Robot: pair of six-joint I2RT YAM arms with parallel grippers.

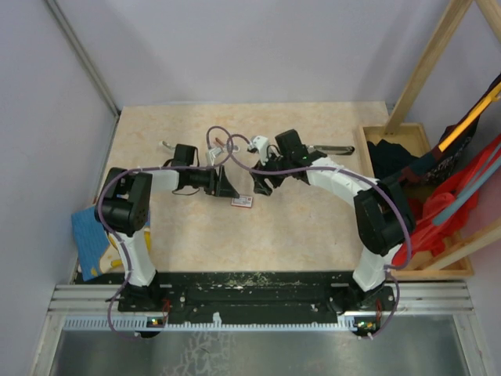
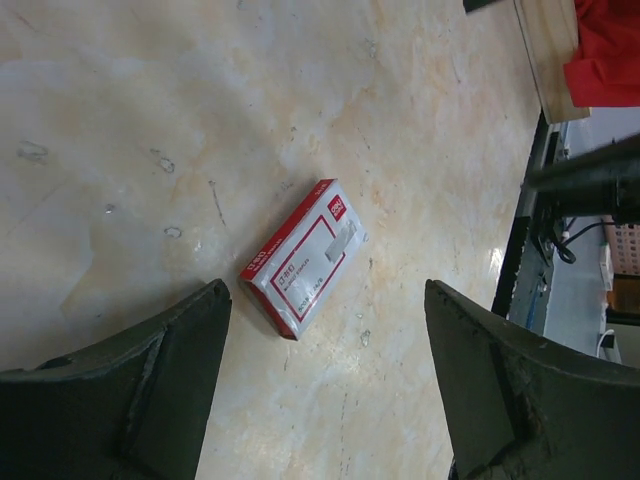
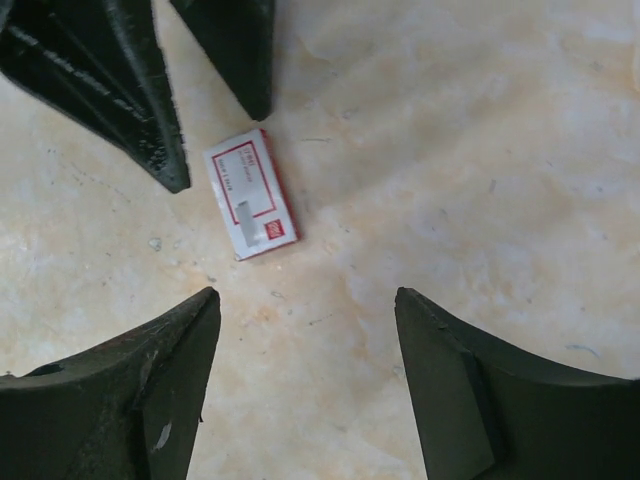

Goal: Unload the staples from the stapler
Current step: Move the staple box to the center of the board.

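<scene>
The stapler (image 1: 332, 149) lies slim and dark at the back right of the table, behind my right arm and apart from both grippers. A small white-and-red box (image 1: 243, 201) (image 2: 300, 262) (image 3: 252, 195) with a grey patch printed on its top lies at the table's middle. My left gripper (image 1: 227, 186) (image 2: 325, 298) hangs open just left of the box, nothing between its fingers. From the right, my right gripper (image 1: 261, 186) (image 3: 305, 297) faces it, also open and empty. The left gripper's fingers (image 3: 150, 120) show at the top left of the right wrist view.
A small silvery clip (image 1: 167, 144) lies at the back left. A wooden crate (image 1: 415, 141) with dark and red cloth (image 1: 438, 211) stands along the right edge, beside a slanted wooden post (image 1: 427, 63). A blue pad (image 1: 90, 235) lies off the left edge. Walls close in the back and left.
</scene>
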